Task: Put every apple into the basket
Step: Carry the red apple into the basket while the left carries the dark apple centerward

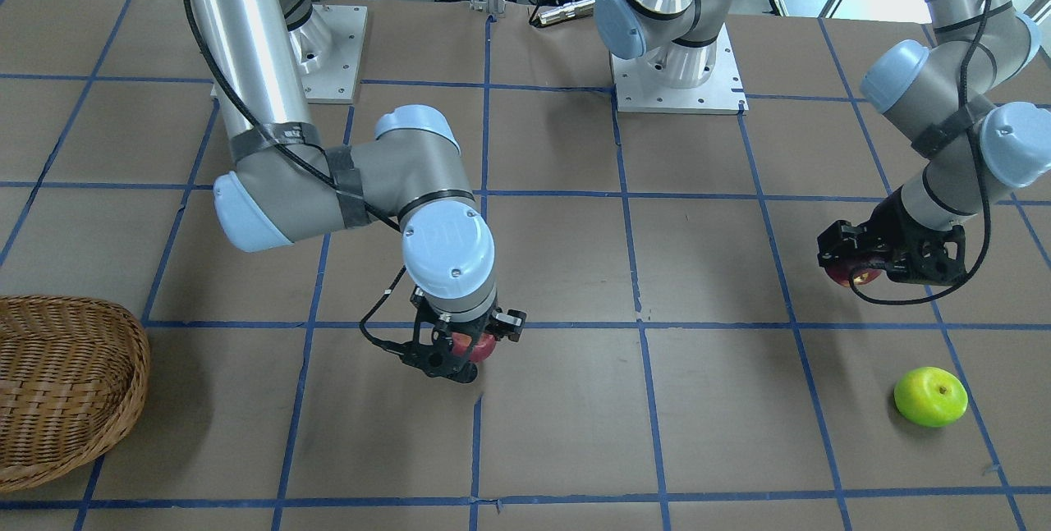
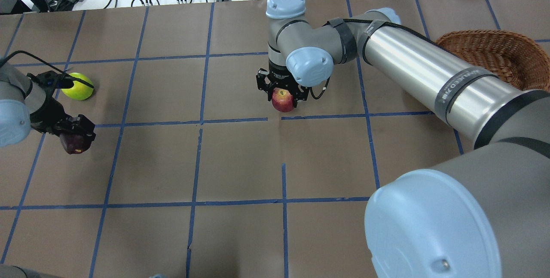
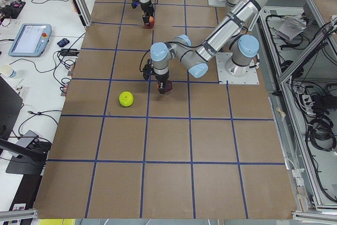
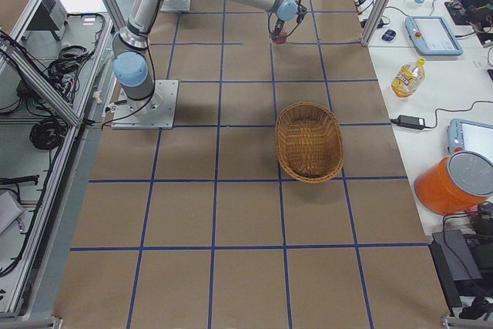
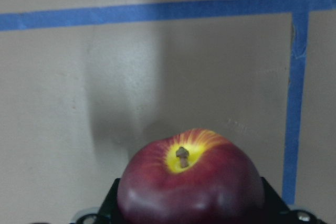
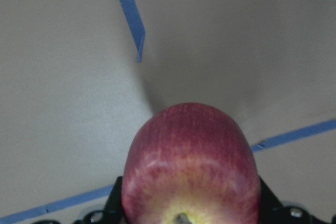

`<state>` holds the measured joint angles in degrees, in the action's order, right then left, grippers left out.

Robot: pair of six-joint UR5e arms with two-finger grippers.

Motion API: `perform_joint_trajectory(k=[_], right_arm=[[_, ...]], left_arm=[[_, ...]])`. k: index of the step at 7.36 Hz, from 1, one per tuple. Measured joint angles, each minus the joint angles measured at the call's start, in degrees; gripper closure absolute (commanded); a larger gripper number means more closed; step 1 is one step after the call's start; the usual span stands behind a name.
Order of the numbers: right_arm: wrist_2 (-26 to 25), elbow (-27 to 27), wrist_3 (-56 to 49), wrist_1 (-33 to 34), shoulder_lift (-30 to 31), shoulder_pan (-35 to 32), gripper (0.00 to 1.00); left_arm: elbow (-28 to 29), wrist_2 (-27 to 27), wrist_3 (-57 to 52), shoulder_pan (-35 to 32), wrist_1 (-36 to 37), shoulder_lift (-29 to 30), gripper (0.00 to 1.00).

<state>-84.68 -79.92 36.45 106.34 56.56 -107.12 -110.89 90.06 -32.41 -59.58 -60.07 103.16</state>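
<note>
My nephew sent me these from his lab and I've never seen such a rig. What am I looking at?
This is one moment seen by six cameras: one facing the robot, one over its shoulders, one at each table end, one on each wrist. Two metal arms work at a table, each ending in a two-finger claw. The left claw grips a maroon apple; the right claw grips a red apple. A green apple lies loose on the table, and the wicker basket stands empty off to one side.
</note>
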Motion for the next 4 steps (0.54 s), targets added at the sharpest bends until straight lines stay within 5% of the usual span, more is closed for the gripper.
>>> perform_joint_trajectory(k=[2,4], right_arm=[[-1.9,3.1,-8.6,-13.8,6.2,10.3,1.00],[-9.1,3.5,-25.1,-18.6,9.5,23.1,1.00]], left_arm=[[2.9,-7.1,18.7,-11.1,-2.4,0.9,1.00],[5.1,-10.3,40.7,-27.0,3.5,3.7,1.00]])
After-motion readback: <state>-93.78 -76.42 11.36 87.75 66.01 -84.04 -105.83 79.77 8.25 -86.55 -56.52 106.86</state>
